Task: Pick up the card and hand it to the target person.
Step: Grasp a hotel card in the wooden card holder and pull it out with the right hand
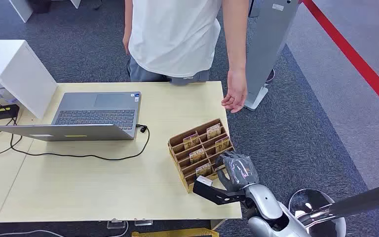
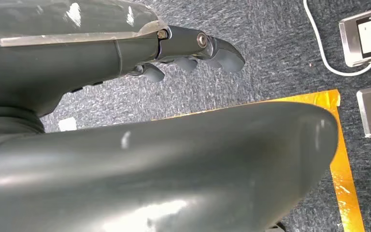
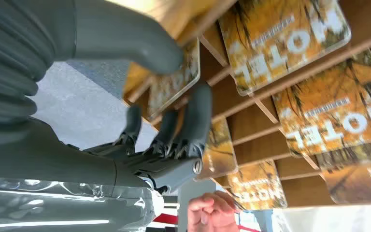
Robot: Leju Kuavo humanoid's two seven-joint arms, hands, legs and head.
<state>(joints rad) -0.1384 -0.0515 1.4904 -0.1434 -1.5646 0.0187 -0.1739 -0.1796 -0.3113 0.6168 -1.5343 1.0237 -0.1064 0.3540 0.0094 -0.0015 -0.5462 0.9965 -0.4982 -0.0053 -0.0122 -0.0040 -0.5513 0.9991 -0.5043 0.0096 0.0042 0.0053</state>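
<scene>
The right hand [image 1: 237, 170] is still open around one glossy rectangular card [image 3: 174, 84], between thick grey thumb and darker fingers [image 3: 195, 116], inside the brown wooden slotted rack [image 1: 177, 148]. Five cards show beyond the fingers. The left hand [image 2: 193, 50] has curled, empty fingers.

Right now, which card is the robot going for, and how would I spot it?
Find the wooden rack at the table's right edge. The card sits in the slot nearest the robot on that edge. Unlike the other cards, the right hand has its thumb and fingers around it.
</scene>
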